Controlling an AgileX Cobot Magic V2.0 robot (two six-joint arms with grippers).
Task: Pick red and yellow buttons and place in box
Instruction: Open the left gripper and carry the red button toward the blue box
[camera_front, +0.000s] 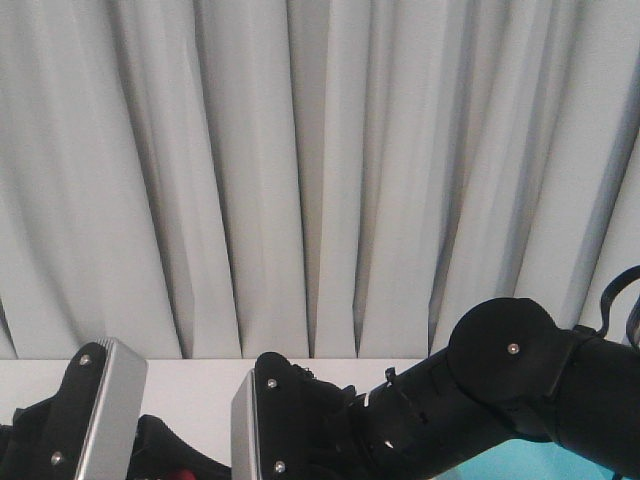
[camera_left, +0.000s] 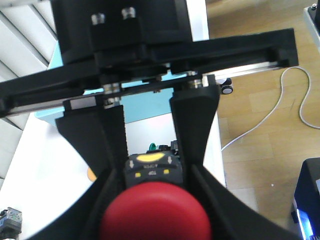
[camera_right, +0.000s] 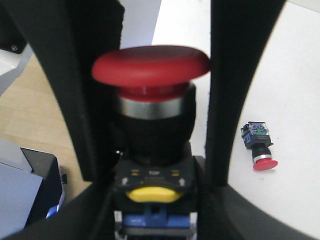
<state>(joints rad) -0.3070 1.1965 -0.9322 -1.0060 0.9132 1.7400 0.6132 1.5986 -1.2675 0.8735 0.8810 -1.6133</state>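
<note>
Left gripper (camera_left: 152, 192) clamps a red button (camera_left: 155, 217), axis along its fingers, turquoise box (camera_left: 147, 105) just ahead. Right gripper (camera_right: 150, 130) holds the same red button (camera_right: 150, 67); the table (camera_right: 295, 100) bears a second.

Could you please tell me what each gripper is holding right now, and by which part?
Both hold the same red button. The left gripper clamps it by its dark body under the cap; the right gripper grips it by its body too.
</note>
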